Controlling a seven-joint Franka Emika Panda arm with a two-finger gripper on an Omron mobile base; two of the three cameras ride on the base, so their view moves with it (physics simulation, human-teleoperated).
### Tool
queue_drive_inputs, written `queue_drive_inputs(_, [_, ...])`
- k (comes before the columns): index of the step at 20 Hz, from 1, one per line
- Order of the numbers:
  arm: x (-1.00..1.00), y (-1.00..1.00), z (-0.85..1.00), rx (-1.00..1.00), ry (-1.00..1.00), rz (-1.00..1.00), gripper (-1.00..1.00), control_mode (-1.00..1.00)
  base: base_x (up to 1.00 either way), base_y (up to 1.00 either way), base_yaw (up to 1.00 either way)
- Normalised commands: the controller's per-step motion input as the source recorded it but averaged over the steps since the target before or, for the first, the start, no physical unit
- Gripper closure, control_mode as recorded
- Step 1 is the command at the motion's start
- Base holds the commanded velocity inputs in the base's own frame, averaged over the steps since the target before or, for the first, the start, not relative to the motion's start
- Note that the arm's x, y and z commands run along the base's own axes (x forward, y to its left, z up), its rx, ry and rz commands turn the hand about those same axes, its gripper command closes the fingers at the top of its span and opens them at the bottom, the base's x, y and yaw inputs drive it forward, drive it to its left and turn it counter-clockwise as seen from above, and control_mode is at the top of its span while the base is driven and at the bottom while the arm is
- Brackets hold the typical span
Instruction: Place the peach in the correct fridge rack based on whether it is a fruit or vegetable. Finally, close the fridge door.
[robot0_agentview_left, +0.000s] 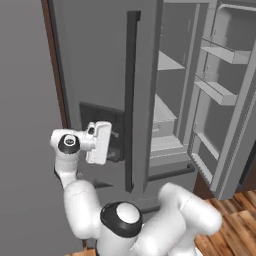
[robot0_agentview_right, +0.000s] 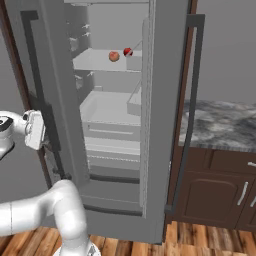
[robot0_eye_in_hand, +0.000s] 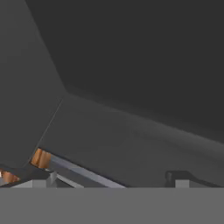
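— Where's your peach (robot0_agentview_right: 114, 56)?

— On the fridge rack (robot0_agentview_right: 95, 62), smooth and pale orange, just beside a darker red fruit (robot0_agentview_right: 128, 51).

— What blocks you?

— The grey fridge door (robot0_agentview_left: 100, 75); your tool (robot0_agentview_left: 116, 143) is close against its dark dispenser panel (robot0_agentview_left: 107, 117). Its fingers are wide apart.

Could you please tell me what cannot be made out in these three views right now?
- Peach: right base view, too small to tell how it rests on the fridge rack.
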Motion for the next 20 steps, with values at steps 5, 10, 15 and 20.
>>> queue_drive_inputs(5, [0.48,-0.34,0.00,0.06,-0.07,0.31,-1.00,-1.00,0.00,0.00,0.00])
queue_drive_inputs(10, [0.68,-0.18,0.00,0.04,-0.04,0.36,-1.00,-1.00,0.00,0.00,0.00])
queue_drive_inputs(15, [0.77,-0.15,0.00,0.05,-0.03,0.41,-1.00,-1.00,0.00,0.00,0.00])
queue_drive_inputs(20, [0.86,-0.03,0.00,0.01,0.00,0.38,-1.00,-1.00,0.00,0.00,0.00])
